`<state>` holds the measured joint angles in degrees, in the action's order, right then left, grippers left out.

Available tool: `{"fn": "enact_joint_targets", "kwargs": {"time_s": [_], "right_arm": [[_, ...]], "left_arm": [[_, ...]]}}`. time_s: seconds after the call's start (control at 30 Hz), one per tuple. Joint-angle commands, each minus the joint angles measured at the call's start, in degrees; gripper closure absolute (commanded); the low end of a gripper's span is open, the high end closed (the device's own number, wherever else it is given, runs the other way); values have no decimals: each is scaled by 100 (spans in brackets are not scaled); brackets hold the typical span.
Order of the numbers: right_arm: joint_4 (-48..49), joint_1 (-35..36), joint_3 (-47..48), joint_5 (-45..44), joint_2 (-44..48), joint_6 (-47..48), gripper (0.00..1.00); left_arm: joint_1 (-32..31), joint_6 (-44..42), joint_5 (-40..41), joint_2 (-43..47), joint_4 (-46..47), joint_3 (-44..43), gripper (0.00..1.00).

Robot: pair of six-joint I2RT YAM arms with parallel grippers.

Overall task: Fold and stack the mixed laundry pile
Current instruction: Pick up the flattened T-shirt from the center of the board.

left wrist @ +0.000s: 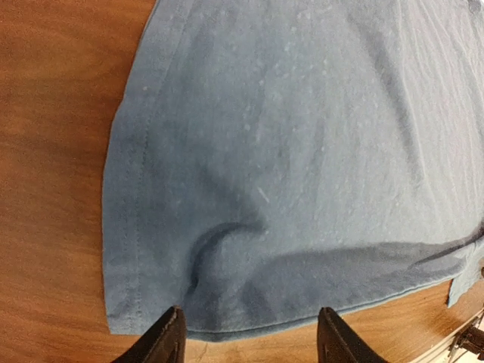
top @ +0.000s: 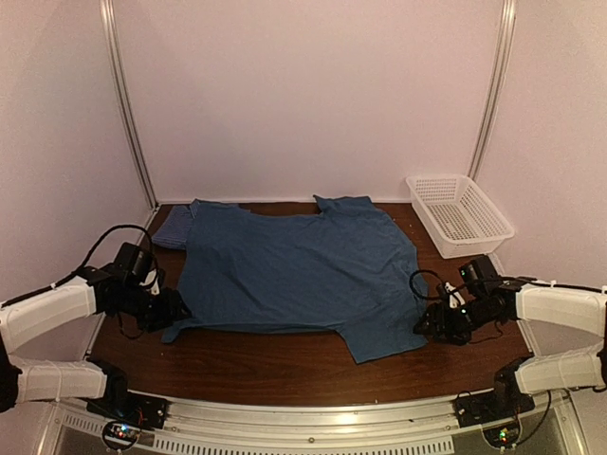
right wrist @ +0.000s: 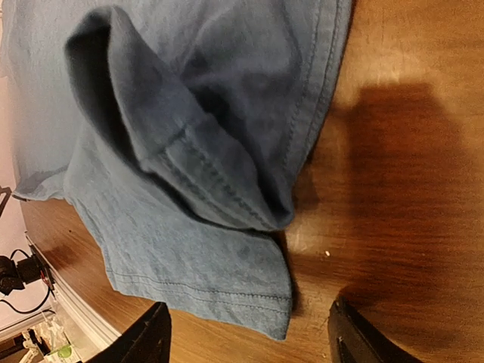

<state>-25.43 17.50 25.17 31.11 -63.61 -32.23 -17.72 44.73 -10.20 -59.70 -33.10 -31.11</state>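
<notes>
Left gripper (top: 176, 313) and right gripper (top: 429, 327) sit low at opposite sides of a dark wooden table (top: 285, 370), both spread apart with nothing pinched; in the left wrist view the fingers (left wrist: 168, 336) straddle the near hem corner without closing on it; in the right wrist view the fingers (right wrist: 147, 336) stand just short of a rumpled, doubled-over edge; this reads as each arm placed at an edge, ready to take hold for a fold. Teal t-shirt (top: 294, 270) lies spread across most of the table, one flap trailing toward the near right; lying flat like this probably serves a clean first fold. White lattice basket (top: 438, 178) stands at the far right, apart from the t-shirt; nothing is visible inside it. Checked shirt (top: 173, 227), a small paler bundle that appears folded, lies at the far left touching the t-shirt's far-left corner; which cloth lies on top I cannot tell; it is likely the start of the stack.
</notes>
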Motion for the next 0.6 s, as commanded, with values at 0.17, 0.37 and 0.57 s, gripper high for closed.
{"fn": "enact_joint_targets", "kwargs": {"time_s": [0.17, 0.37, 0.57], "right_arm": [[586, 462, -458, -25, -239, -536, 52], [830, 465, -504, 166, -124, -744, 90], [586, 465, -469, 365, 740, -861, 100]], "left_arm": [[-13, 1179, 60, 1007, -372, 647, 41], [-13, 2121, 413, 1336, -693, 860, 51], [-13, 2628, 601, 1138, -814, 943, 56]]}}
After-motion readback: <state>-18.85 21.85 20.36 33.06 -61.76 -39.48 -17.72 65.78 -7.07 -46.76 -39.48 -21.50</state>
